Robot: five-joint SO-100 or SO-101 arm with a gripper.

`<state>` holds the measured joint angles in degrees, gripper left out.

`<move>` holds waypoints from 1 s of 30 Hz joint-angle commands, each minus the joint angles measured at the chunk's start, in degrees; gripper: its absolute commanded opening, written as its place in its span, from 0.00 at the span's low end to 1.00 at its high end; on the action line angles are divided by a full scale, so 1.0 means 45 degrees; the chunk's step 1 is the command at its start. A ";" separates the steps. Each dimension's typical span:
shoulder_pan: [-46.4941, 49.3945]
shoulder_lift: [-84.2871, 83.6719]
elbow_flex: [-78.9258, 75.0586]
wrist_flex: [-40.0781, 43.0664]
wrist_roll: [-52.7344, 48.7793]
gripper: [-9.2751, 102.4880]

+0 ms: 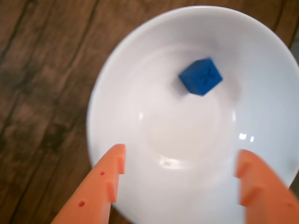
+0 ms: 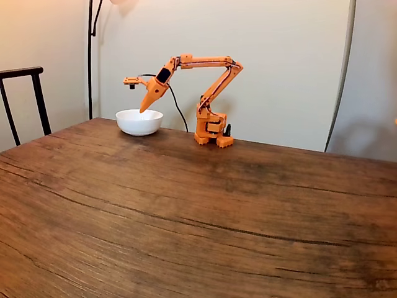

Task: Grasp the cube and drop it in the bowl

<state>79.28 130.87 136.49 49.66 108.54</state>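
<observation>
In the wrist view the small blue cube (image 1: 201,76) lies inside the white bowl (image 1: 261,60), a little past its middle, free of the fingers. My orange gripper (image 1: 180,161) hangs above the bowl with its two fingers spread wide and nothing between them. In the fixed view the bowl (image 2: 139,121) stands at the far left of the wooden table, and the gripper (image 2: 144,110) points down just over its rim. From that view the cube is hidden inside the bowl.
The arm's orange base (image 2: 212,131) stands to the right of the bowl at the table's far edge. A dark chair (image 2: 25,93) is at the left. The wooden tabletop (image 2: 198,211) stretches wide toward the camera.
</observation>
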 commanded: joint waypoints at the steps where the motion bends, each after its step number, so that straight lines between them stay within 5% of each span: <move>1: -0.1152 0.0332 -0.1406 0.0918 -0.0098 0.21; 11: -0.5547 0.0332 -0.3555 0.3027 -0.1074 0.18; 30: -1.2246 0.0703 -0.3145 0.3105 -0.2617 0.08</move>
<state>27.07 131.57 122.87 63.54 96.33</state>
